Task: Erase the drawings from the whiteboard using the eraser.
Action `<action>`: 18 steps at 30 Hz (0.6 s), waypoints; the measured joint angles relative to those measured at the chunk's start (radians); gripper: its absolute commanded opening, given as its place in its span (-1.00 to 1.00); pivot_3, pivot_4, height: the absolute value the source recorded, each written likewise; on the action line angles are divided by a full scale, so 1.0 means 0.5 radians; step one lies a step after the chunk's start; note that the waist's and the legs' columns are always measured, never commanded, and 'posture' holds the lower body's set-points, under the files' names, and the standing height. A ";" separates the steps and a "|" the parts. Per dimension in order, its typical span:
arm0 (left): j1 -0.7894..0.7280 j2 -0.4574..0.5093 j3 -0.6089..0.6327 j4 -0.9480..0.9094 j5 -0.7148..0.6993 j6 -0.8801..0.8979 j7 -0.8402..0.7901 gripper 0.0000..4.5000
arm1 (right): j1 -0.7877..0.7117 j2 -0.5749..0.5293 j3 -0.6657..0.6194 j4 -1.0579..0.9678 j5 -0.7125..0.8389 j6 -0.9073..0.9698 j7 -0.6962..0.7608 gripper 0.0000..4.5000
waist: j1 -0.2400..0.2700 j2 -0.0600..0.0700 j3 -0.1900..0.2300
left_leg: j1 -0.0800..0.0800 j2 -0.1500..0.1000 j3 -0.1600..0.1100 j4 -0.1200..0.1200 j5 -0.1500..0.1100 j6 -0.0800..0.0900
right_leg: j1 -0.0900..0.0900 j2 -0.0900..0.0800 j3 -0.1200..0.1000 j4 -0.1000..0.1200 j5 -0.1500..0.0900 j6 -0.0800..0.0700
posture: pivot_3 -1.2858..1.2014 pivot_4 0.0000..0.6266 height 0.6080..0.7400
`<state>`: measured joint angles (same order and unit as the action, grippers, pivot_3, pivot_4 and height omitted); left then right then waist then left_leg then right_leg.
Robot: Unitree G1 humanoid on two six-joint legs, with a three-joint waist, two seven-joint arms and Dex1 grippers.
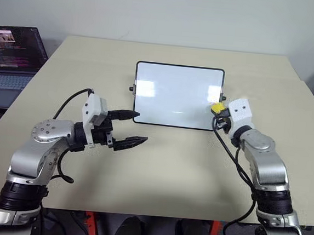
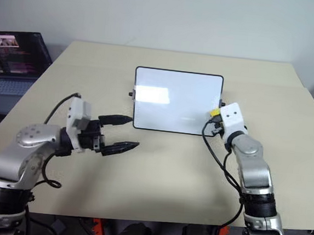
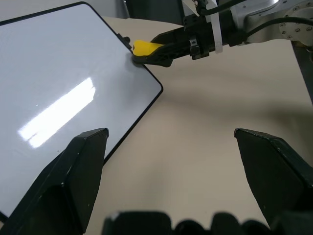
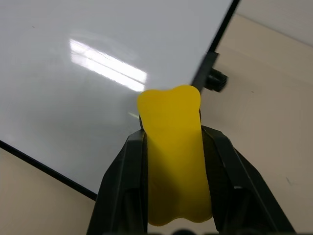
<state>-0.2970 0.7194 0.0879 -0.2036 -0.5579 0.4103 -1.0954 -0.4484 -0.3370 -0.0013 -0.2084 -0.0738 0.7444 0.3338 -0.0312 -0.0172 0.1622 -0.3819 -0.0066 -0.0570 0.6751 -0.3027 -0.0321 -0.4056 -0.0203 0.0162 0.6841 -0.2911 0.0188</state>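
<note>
- Standing tilted on the beige table [image 1: 157,172], the whiteboard [image 1: 175,94] is seen near the table's middle, with its thin black frame and small black knobs on both short sides
- No marker marks can be made out on the whiteboard's glossy white surface; only bright reflections are seen there
- The eraser [image 4: 173,156], a yellow block, is clamped between the two black fingers of the right end effector [image 1: 219,113], which are closed tightly against its sides
- The eraser is held at the whiteboard's right short edge, close to the near right corner and just beside the knob [image 4: 215,80] on that side; whether it touches the frame cannot be told
- The left end effector [image 1: 128,129] is held just off the whiteboard's near left corner, above the table, with its fingers spread wide and nothing between them
- One finger [image 1: 125,115] of the left end effector is seen close to the whiteboard's left edge, the other lies nearer the table's front
- A laptop [image 1: 11,55] with a lit screen is seen well to the left of the whiteboard, beyond the table's left edge
</note>
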 measured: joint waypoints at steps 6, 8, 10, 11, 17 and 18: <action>-0.063 -0.011 -0.030 0.029 0.012 -0.011 -0.040 1.00 | 0.059 -0.026 -0.132 -0.145 0.038 0.205 -0.044 -0.46 | 0.001 0.000 0.000 | 0.000 0.000 0.000 0.000 0.000 0.000 | 0.000 0.001 0.000 -0.001 0.000 0.000 | 0.03 -0.52 1.00; -0.073 -0.020 -0.044 0.043 0.018 -0.017 -0.057 1.00 | 0.074 -0.027 -0.178 -0.169 0.047 0.277 -0.068 -0.46 | 0.001 0.000 0.000 | 0.000 0.000 0.000 0.000 0.000 0.000 | 0.000 0.000 0.000 -0.001 0.000 0.000 | 0.03 -0.52 1.00; -0.082 -0.024 -0.068 0.058 0.029 -0.037 -0.069 1.00 | 0.078 -0.019 -0.218 -0.198 0.062 0.370 -0.091 -0.46 | 0.000 0.000 0.000 | 0.000 0.000 0.000 0.000 0.000 0.000 | 0.000 0.001 0.001 -0.001 0.000 0.000 | 0.03 -0.52 1.00; -0.085 -0.028 -0.075 0.066 0.033 -0.048 -0.075 1.00 | 0.080 -0.004 -0.244 -0.213 0.078 0.420 -0.103 -0.46 | 0.000 0.000 0.000 | 0.000 0.000 0.000 -0.001 0.000 0.000 | 0.000 0.001 0.000 -0.001 0.000 0.000 | 0.03 -0.52 1.00; -0.100 -0.030 -0.084 0.088 0.037 -0.055 -0.105 1.00 | 0.090 0.200 -0.413 -0.280 0.162 0.752 -0.234 -0.46 | 0.000 0.000 0.000 | 0.000 0.000 0.000 -0.001 0.000 0.000 | 0.000 0.001 0.001 -0.001 0.000 0.000 | 0.03 -0.52 1.00; -0.100 -0.030 -0.084 0.088 0.037 -0.056 -0.106 1.00 | 0.090 0.236 -0.439 -0.284 0.185 0.805 -0.253 -0.46 | 0.000 0.000 0.000 | 0.000 0.000 0.000 -0.001 0.000 0.000 | 0.000 0.001 0.001 -0.001 0.000 0.000 | 0.03 -0.52 1.00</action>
<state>-0.3472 0.7046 0.0460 -0.1596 -0.5391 0.3825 -1.1483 -0.4034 -0.2188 -0.2206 -0.3506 0.0185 1.1471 0.2072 -0.0315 -0.0170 0.1623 -0.3821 -0.0065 -0.0568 0.6746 -0.3027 -0.0320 -0.4055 -0.0199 0.0168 0.6834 -0.2911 0.0188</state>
